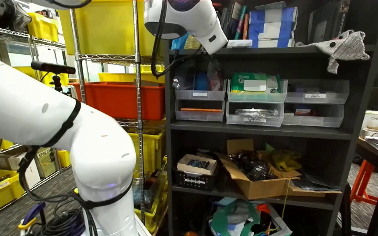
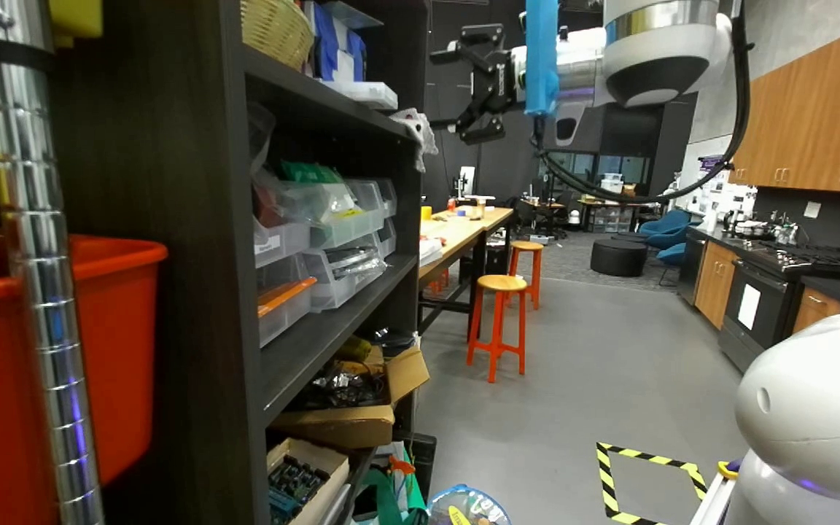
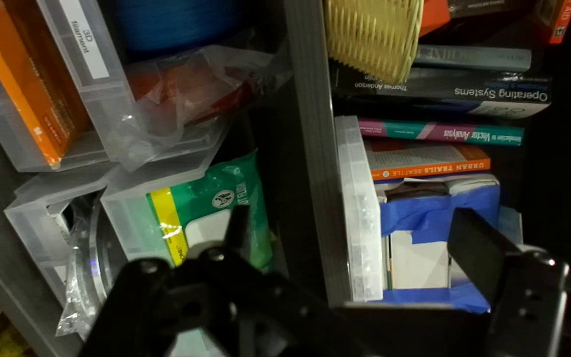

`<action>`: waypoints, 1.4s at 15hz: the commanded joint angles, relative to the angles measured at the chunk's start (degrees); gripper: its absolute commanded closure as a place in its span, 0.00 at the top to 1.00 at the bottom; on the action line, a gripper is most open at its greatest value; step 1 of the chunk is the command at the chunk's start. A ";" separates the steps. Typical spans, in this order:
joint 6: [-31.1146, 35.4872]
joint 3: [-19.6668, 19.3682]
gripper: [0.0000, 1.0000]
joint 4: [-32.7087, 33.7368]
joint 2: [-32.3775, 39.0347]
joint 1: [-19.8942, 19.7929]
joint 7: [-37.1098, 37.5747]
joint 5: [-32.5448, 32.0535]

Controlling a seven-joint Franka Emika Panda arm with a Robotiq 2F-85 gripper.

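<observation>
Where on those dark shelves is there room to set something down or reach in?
The middle shelf has a narrow bare strip between the clear bins and its front edge. A hand might fit above the bins, between the green packet and overhanging gray toy. Crowded: the top shelf (books, blue-taped box) and lower shelf (open cardboard box).

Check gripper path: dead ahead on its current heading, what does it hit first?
Probably the white case on the shelf board, or that board's front edge; in the wrist view both line up roughly with the open gripper. Depth is unclear, so which comes first is hard to say.
</observation>
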 commanded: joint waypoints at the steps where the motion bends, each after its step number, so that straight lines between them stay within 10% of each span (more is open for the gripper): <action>1: 1.57 -0.07 1.00 3.16 4.22 1.47 3.15 -3.54; 8: 0.27 -2.23 1.00 3.29 5.38 3.21 4.15 -3.42; 21: -6.63 -5.53 1.00 18.49 20.82 3.15 32.14 -15.88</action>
